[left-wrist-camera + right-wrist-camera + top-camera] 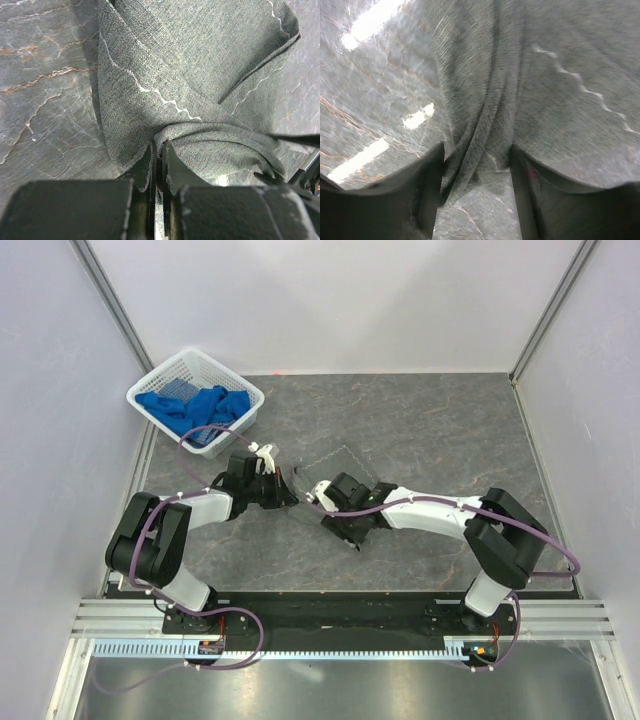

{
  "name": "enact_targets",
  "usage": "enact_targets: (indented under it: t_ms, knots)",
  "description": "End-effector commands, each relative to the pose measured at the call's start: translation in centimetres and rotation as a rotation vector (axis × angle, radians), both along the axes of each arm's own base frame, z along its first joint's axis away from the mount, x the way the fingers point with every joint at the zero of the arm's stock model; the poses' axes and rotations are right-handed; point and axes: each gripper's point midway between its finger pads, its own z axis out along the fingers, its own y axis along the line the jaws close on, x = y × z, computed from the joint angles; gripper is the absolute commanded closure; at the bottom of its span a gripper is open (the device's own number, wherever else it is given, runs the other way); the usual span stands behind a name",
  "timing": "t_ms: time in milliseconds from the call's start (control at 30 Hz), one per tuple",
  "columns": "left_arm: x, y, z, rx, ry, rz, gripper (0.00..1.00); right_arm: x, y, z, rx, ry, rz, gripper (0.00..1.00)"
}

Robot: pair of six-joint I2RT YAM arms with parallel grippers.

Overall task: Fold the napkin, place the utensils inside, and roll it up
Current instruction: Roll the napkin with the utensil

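The dark grey napkin (338,466) lies rumpled at the middle of the table, its light stitched hem showing. My left gripper (290,496) is shut on a pinched fold of the napkin (200,65), the cloth gathered at its fingertips (159,150). My right gripper (325,512) is right beside it. Its jaws (476,150) are apart, with a bunched twist of the napkin (480,100) hanging between them, just above the tabletop. The fork is not in view.
A white mesh basket (140,396) with bright blue cloths (200,406) stands at the back left. White walls close in the dark marbled tabletop (450,430) on three sides. Purple cables loop along both arms.
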Motion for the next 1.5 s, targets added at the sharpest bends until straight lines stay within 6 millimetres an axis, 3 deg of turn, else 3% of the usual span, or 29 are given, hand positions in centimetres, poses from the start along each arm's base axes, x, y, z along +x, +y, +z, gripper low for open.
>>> enact_targets:
  t_ms: [0, 33, 133, 167, 233, 267, 367, 600, 700, 800, 833, 900, 933, 1000, 1033, 1067, 1167, 1233, 1367, 1467]
  knots:
    - [0.0, 1.1, -1.0, 0.087, 0.004, -0.004, 0.98, -0.6, 0.0, -0.9, -0.047, 0.044, 0.031, 0.53]
    - [-0.1, 1.1, -1.0, 0.090, 0.005, -0.005, 0.98, -0.8, 0.3, -0.8, -0.044, 0.060, 0.039, 0.63]
    - [-0.1, 1.3, -1.0, 0.105, 0.004, -0.005, 0.98, -1.2, 0.5, -0.8, -0.037, 0.113, 0.062, 0.79]
    - [-0.2, 1.6, -1.1, 0.119, 0.010, -0.005, 0.98, -2.1, 0.9, -0.7, -0.006, 0.173, 0.084, 0.82]
    - [-0.1, 1.8, -0.9, 0.134, 0.005, -0.002, 0.98, -1.8, 1.5, 0.0, 0.053, 0.226, 0.088, 0.90]
    - [-0.2, 2.1, -1.1, 0.153, 0.009, 0.003, 0.98, -2.6, 1.9, 0.2, 0.093, 0.291, 0.104, 0.92]
    - [-0.2, 2.5, -0.9, 0.170, 0.003, 0.007, 0.98, -2.4, 1.8, 0.5, 0.171, 0.404, 0.095, 0.95]
    - [-0.3, 2.6, -1.4, 0.179, 0.023, 0.007, 0.98, -2.6, 0.3, -1.1, 0.281, 0.629, 0.034, 0.95]
    - [-0.9, 2.7, -1.7, 0.184, 0.055, 0.006, 0.98, -1.6, -0.4, -1.5, 0.299, 0.655, -0.032, 0.93]
    - [-1.0, 2.7, -1.8, 0.184, 0.064, 0.011, 0.98, -0.1, -0.9, -1.0, 0.289, 0.604, -0.074, 0.83]
    - [-1.2, 2.7, -1.9, 0.184, 0.073, 0.011, 0.98, 0.8, -0.9, -0.6, 0.283, 0.560, -0.084, 0.74]
    - [-1.3, 2.6, -2.0, 0.180, 0.081, 0.010, 0.98, 1.8, -0.6, 1.5, 0.312, 0.489, -0.089, 0.67]
    - [-1.4, 2.7, -2.1, 0.177, 0.088, 0.014, 0.98, 2.9, -0.6, 2.3, 0.306, 0.430, -0.106, 0.56]
    - [-1.4, 2.6, -2.0, 0.176, 0.091, 0.016, 0.98, 4.0, -0.5, 5.0, 0.333, 0.328, -0.097, 0.49]
    - [-1.4, 2.6, -2.0, 0.174, 0.094, 0.017, 0.98, 4.5, -0.4, 5.9, 0.341, 0.283, -0.100, 0.39]
    - [-1.4, 2.6, -2.0, 0.174, 0.096, 0.018, 0.98, 5.4, -0.4, 7.6, 0.336, 0.169, -0.104, 0.36]
    - [-1.3, 2.5, -1.8, 0.171, 0.102, 0.024, 0.98, 4.3, 0.7, 9.4, 0.326, 0.064, -0.038, 0.30]
    - [-1.3, 2.6, -1.8, 0.170, 0.106, 0.025, 0.98, 2.8, 1.6, 9.3, 0.345, 0.110, -0.001, 0.30]
    - [-1.3, 2.5, -1.8, 0.171, 0.107, 0.026, 0.98, -1.7, 3.4, 6.3, 0.345, 0.318, 0.048, 0.33]
    - [-1.3, 2.5, -1.8, 0.172, 0.110, 0.025, 0.98, -4.2, 3.4, 4.1, 0.299, 0.418, 0.072, 0.35]
